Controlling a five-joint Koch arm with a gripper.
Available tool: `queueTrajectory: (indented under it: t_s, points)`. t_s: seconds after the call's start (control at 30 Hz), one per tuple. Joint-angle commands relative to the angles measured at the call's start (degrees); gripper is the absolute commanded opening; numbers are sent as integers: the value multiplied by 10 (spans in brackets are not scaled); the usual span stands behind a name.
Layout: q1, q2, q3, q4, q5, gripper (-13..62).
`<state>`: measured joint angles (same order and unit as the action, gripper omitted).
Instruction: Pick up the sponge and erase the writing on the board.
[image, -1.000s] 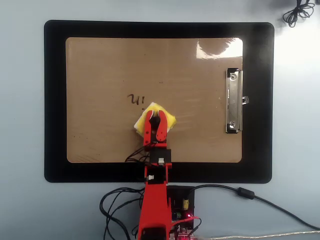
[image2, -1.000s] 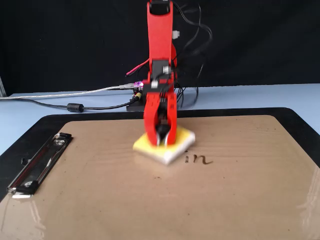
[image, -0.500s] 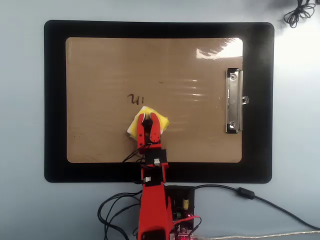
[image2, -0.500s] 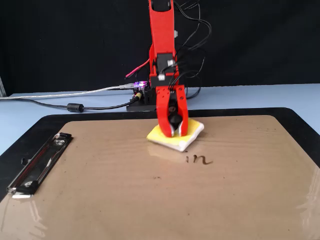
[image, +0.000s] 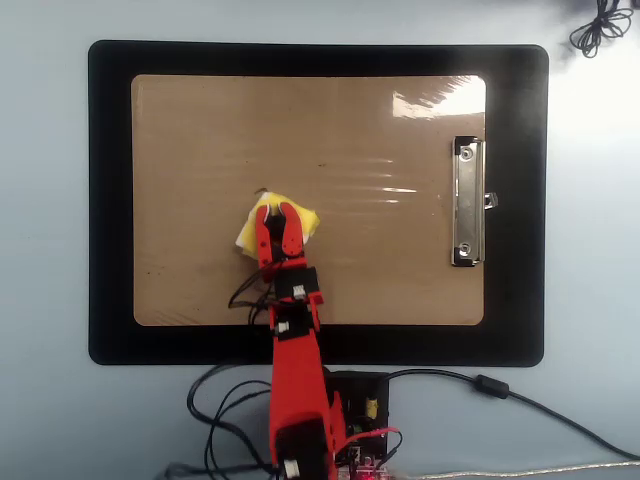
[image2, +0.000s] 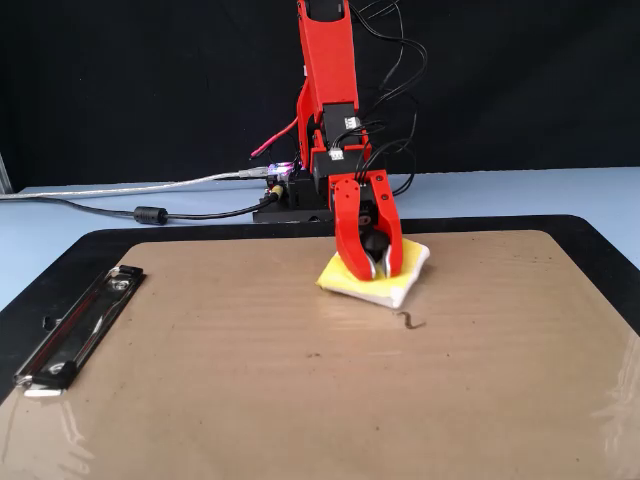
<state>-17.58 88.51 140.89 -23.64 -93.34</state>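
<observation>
Sponge (image2: 375, 279) pinned flat on the board (image2: 250, 390) by the red gripper (image2: 372, 268) — jaws closed around its black disc

In the overhead view the yellow sponge (image: 277, 222) sits left of frame centre on the tan board (image: 380, 130), the gripper (image: 275, 222) reaching up from the lower edge; the silver clip (image: 466, 202) lies at the right. In the fixed view one small dark squiggle of writing (image2: 406, 320) shows just below the sponge's lower right corner — the black mat (image2: 600, 250) frames the board
</observation>
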Motion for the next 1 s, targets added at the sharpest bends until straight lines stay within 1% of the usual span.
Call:
queueTrajectory:
  t_s: [0.0,0.03,0.07,0.1,0.13,0.2,0.23,0.27,0.3,0.33,0.37,0.47,0.5,0.53,0.6,0.63,0.67,0.73,0.8,0.87,0.97]
  points:
    - [-11,-112,-105,-13,-19,-80]
    - [-11,-179,-174,-14,-19,-80]
    - [-14,-213,-222,-13,-18,-80]
    - [-18,-207,-223,-7,-18,-80]
    - [-19,-173,-178,-7,-19,-80]
    - [-33,-57,-55,-6,-19,-80]
    - [-49,24,19,-6,-19,-80]
    - [-60,82,64,-4,-19,-80]
    - [-64,96,71,0,-19,-80]
    - [-65,81,70,4,-19,-80]
    - [-66,30,35,-4,-19,-80]
    - [-64,-195,-192,-15,-19,-80]
    - [-67,-243,-255,-17,-18,-80]
    - [-70,-249,-277,-15,-19,-80]
    - [-107,-229,-258,-7,-21,-80]
    - [-147,-192,-224,0,-32,-80]
    - [-187,-150,-192,13,-60,-80]
    - [-242,-102,-156,47,-120,-80]
    - [-324,-47,-134,112,-204,-80]
    - [-376,-35,-133,151,-247,-80]
    - [-391,-33,-117,158,-256,-80]
